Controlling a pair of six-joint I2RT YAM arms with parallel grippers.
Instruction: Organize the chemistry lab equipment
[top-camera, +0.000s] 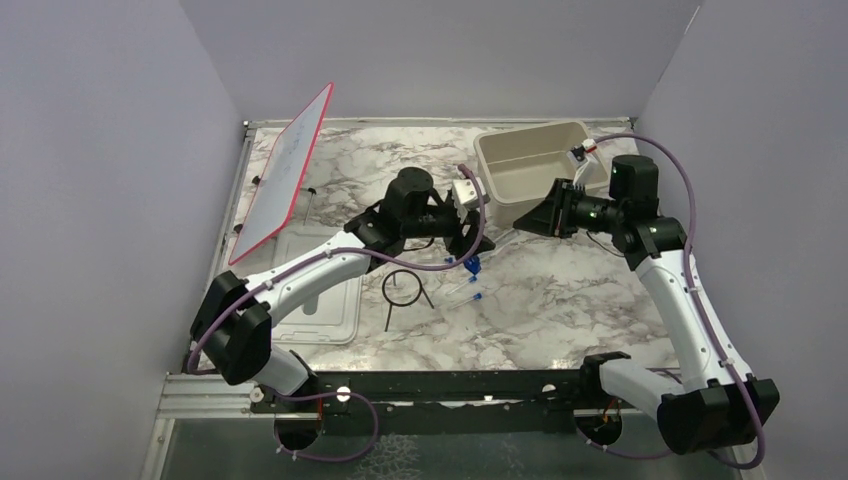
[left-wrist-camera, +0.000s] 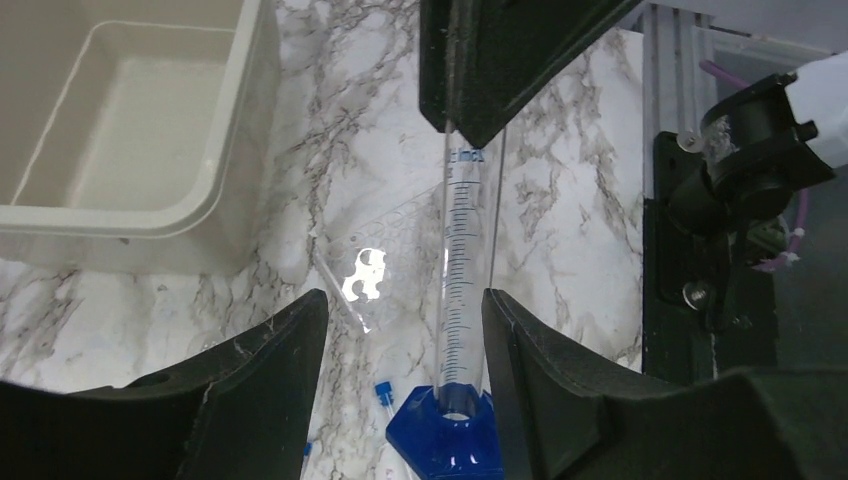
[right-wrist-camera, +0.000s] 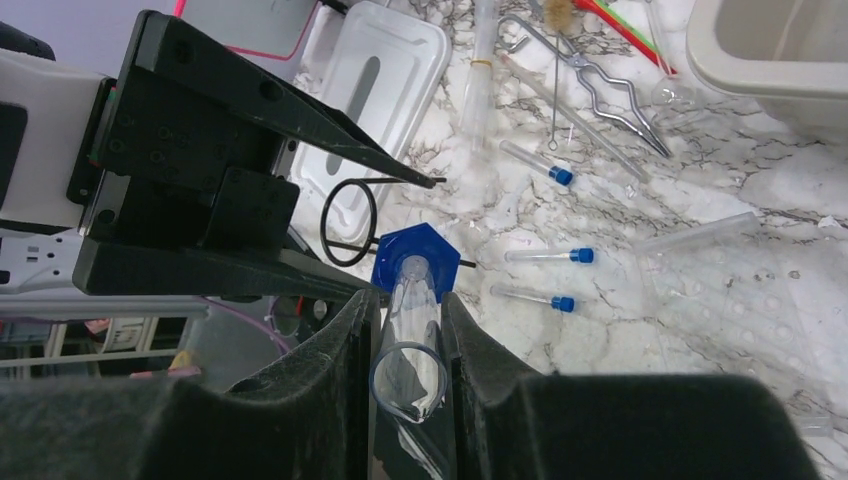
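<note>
Right claw (right-wrist-camera: 408, 305) clamped on graduated cylinder (left-wrist-camera: 462, 250) near open mouth. Long axis runs away from it, slanting down toward tabletop (left-wrist-camera: 570, 230). Blue hexagonal base (right-wrist-camera: 432, 248) at far end, between spread fingers of left claw (left-wrist-camera: 405, 300), no contact visible. Left arm nearer base. Beige tub (left-wrist-camera: 150, 215) beyond, apart

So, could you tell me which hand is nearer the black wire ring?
Left: the left hand hangs just beyond the black wire ring; the right hand is farther right.
</note>
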